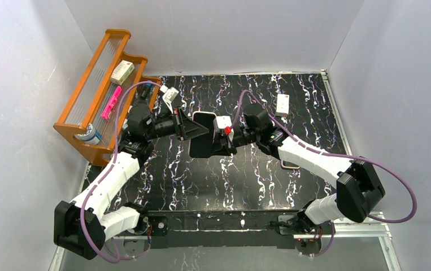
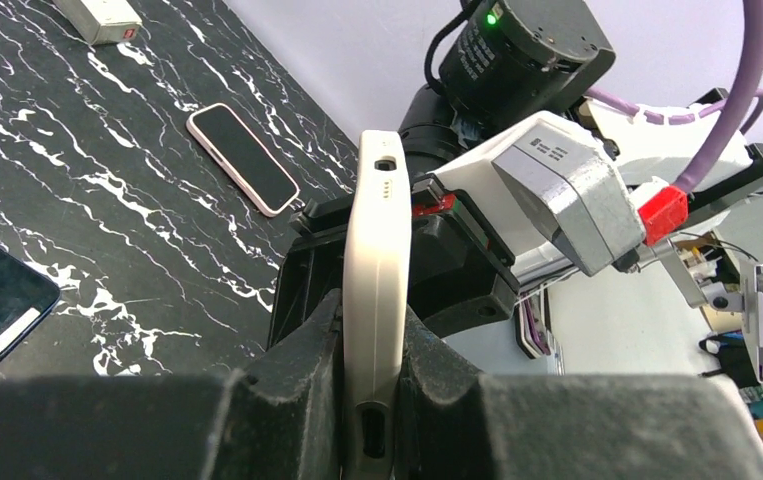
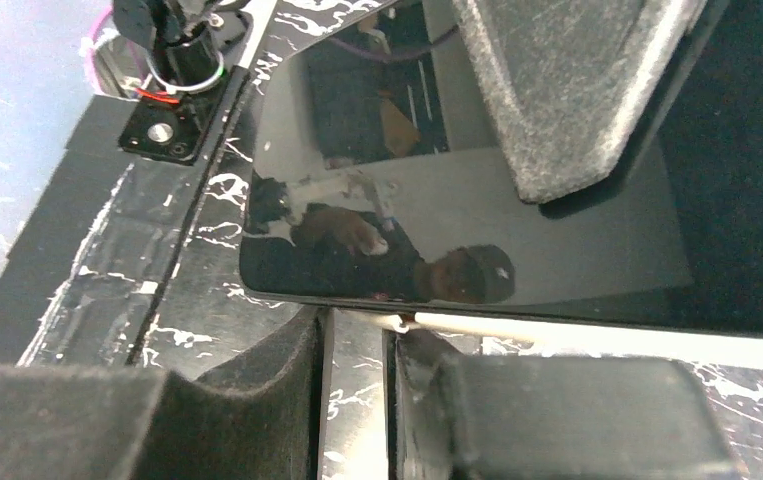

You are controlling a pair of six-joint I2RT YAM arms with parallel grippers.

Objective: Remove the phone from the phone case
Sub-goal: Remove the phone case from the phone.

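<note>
We hold the phone case (image 2: 375,300) edge-on above the surface, left fingers (image 2: 437,370) clamped on it; right fingers (image 3: 557,90), narrowed, grip the phone (image 3: 457,230) at five o'clock. Peel one corner slowly.

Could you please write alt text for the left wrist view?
The left hand grips a cream-cased phone on edge, with the right hand meeting it from behind. Another phone lies flat on the black marbled table.

left claw (image 2: 372,400): clamped, raised | right claw (image 1: 228,138): gripping, facing left claw
</note>
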